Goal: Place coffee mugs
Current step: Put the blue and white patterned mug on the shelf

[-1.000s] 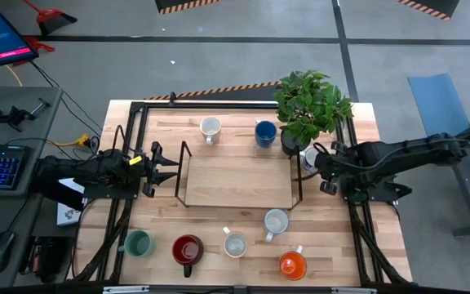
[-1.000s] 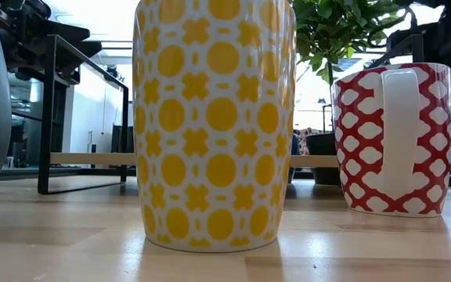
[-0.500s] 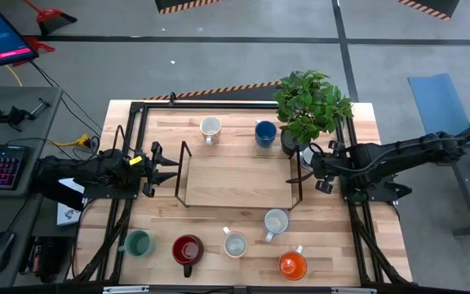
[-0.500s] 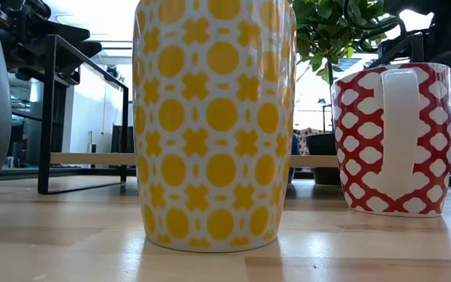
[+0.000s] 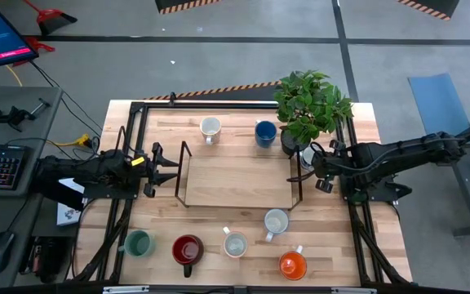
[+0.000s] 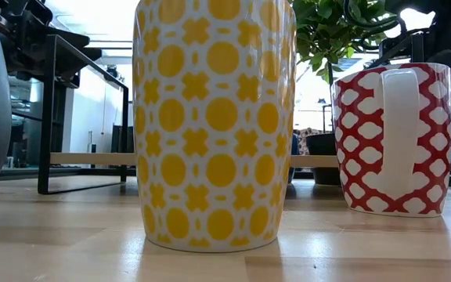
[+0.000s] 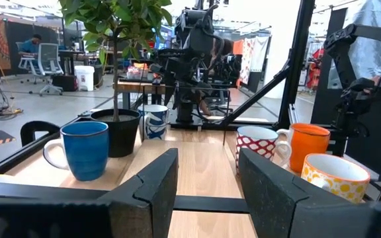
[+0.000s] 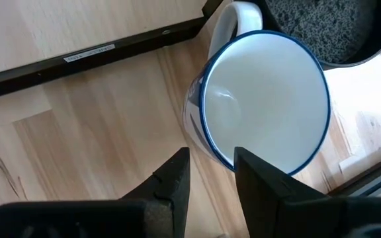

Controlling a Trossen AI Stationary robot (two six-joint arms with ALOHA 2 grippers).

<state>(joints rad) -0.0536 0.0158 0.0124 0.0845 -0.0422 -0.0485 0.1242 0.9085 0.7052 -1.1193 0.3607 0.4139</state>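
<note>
Several coffee mugs stand on the wooden table. A cream mug (image 5: 210, 128) and a blue mug (image 5: 265, 133) are at the far side. A green mug (image 5: 139, 243), a red one (image 5: 188, 249), two pale ones (image 5: 235, 243) (image 5: 276, 220) and an orange one (image 5: 292, 264) are at the near side. A white mug with a blue rim (image 8: 263, 99) stands beside the dark plant pot (image 5: 294, 143). My right gripper (image 8: 211, 175) hovers open over its rim, one finger over the hollow, one outside. My left gripper (image 5: 166, 167) waits open at the left.
A black-framed rack (image 5: 183, 175) with a wooden floor lies mid-table between the two grippers. The leafy plant (image 5: 310, 102) overhangs the far right corner next to my right arm. In the low view the yellow-patterned mug (image 6: 214, 117) and the red-patterned mug (image 6: 394, 137) stand close to the near edge.
My right gripper has edged slightly toward the table's left, farther over the blue-rimmed mug. The mugs and my left gripper have kept still.
</note>
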